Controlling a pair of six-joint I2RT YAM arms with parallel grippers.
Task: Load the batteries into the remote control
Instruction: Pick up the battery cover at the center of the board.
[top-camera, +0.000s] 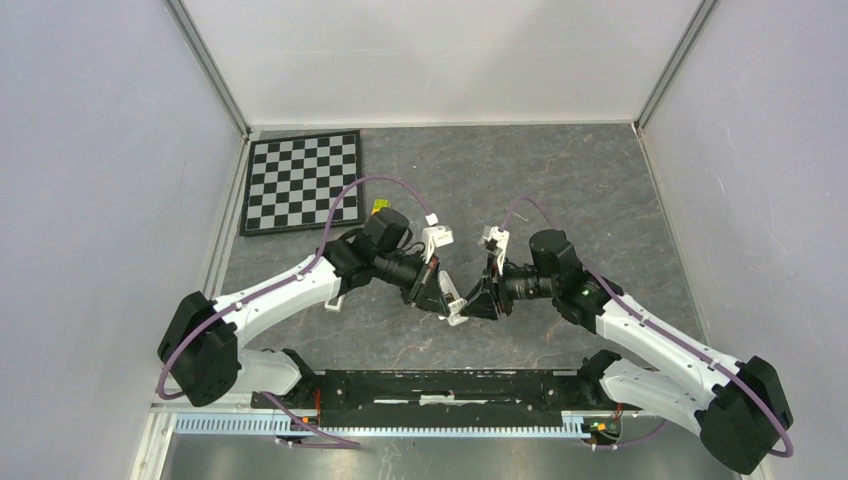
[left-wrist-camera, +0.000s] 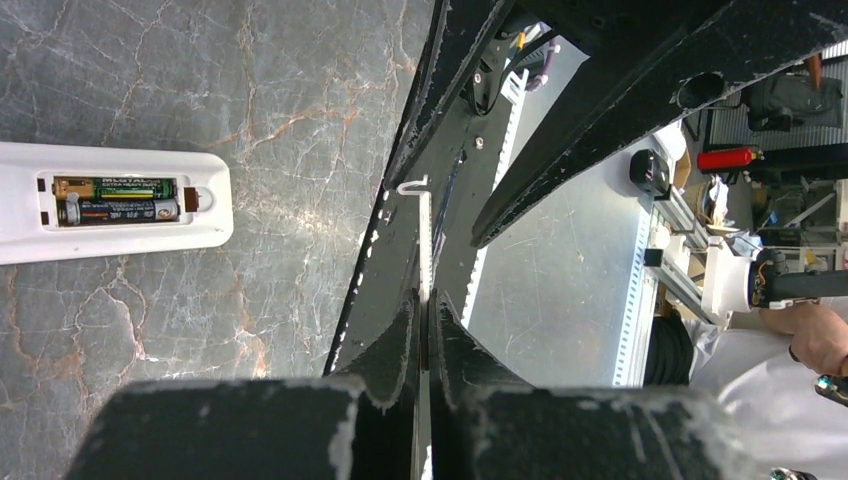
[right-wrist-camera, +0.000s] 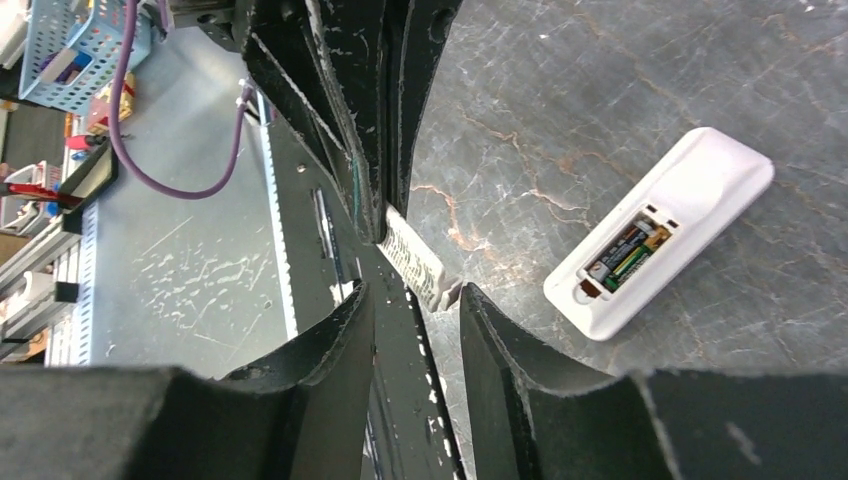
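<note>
The white remote (left-wrist-camera: 110, 215) lies face down on the marble table with its compartment open. Two dark batteries (left-wrist-camera: 115, 200) with gold ends lie side by side inside it. The remote also shows in the right wrist view (right-wrist-camera: 665, 230), batteries (right-wrist-camera: 625, 255) in place. My left gripper (left-wrist-camera: 427, 300) is shut on a thin white battery cover (left-wrist-camera: 425, 230), held edge-on above the table. In the top view the left gripper (top-camera: 445, 298) and right gripper (top-camera: 478, 300) meet at the table's middle. My right gripper (right-wrist-camera: 415, 295) is partly open and closing, and the cover's free end (right-wrist-camera: 425, 265) lies between its fingertips.
A checkerboard mat (top-camera: 303, 182) lies at the back left. A yellow-green block (top-camera: 380, 208) peeks out behind the left arm. A black rail (top-camera: 440, 385) runs along the near edge. Much of the remote shows between the two grippers in the top view.
</note>
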